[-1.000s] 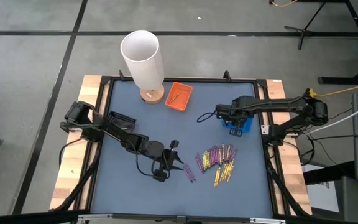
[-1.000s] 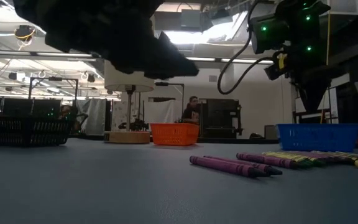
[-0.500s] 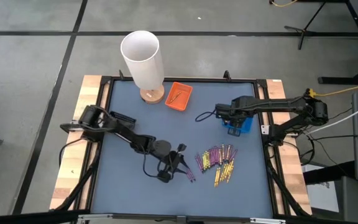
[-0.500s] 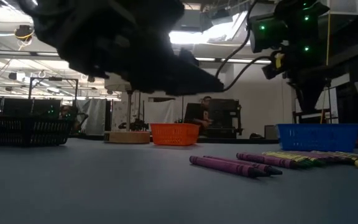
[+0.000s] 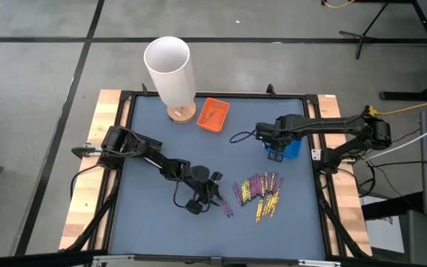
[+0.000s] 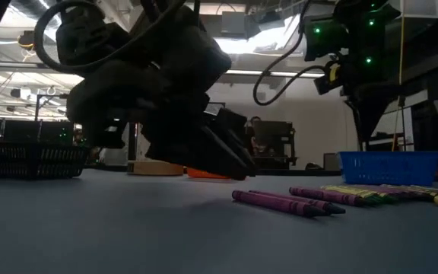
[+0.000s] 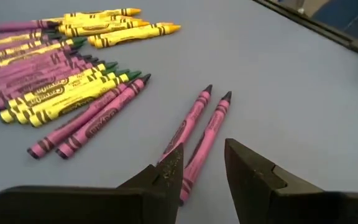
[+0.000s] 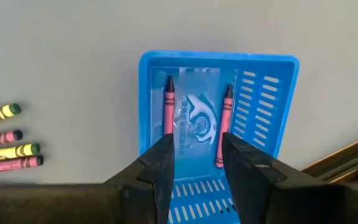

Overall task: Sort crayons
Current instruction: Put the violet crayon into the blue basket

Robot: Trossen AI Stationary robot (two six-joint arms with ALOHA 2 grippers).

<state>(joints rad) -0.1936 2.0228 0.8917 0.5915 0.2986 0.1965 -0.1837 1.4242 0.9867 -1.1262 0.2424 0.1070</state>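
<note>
Purple crayons (image 7: 197,127) at lower centre have been reached by the lowered, open, empty left gripper (image 7: 202,163), so pickup seems next, while the open, empty right gripper (image 8: 196,160) hangs over the blue tray (image 8: 283,102).

Legible text: "Crayola" on the crayon wrappers.

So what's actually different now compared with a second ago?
The left gripper has dropped low, its open fingers now over the two purple crayons lying apart from the pile. Nothing was grabbed or released. The right gripper stays open over the blue basket, and no crayon has shifted.
</note>
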